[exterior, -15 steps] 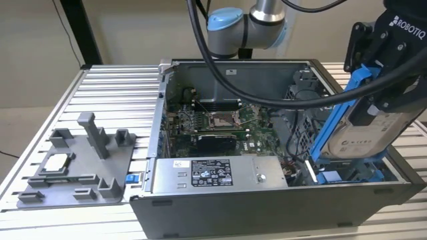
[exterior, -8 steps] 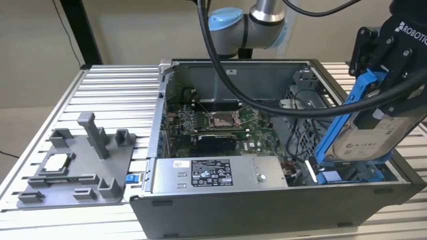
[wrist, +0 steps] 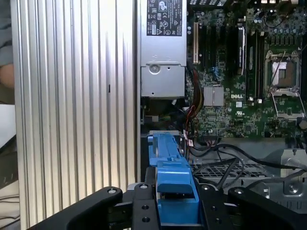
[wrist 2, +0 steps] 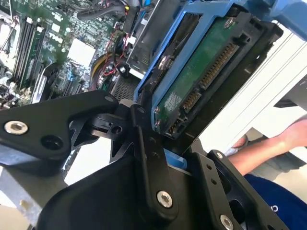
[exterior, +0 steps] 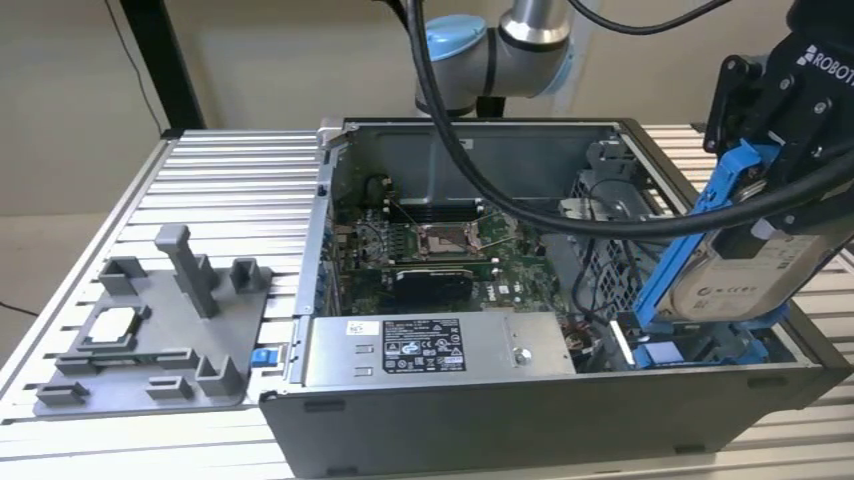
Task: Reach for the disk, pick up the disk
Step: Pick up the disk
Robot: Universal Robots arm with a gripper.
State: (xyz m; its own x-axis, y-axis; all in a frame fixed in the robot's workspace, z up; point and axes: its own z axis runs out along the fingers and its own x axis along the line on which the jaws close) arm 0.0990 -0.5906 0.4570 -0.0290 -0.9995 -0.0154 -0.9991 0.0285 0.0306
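Gripper (exterior: 787, 150) clamped on the disk (exterior: 731, 270): silver-grey drive, white label, blue rails, tilted above the open case (exterior: 534, 420).

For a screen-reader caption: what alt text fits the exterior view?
A black robot gripper holds a silver-grey metal hard drive with blue plastic rails, tilted, above the exterior view's right end of an open grey computer case on a ribbed aluminium table.

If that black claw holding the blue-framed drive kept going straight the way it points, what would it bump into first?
Probably the open grey computer case: the gripper, shut on the silver-grey hard drive with blue rails, points down toward its drive bay corner. Depth is unclear.
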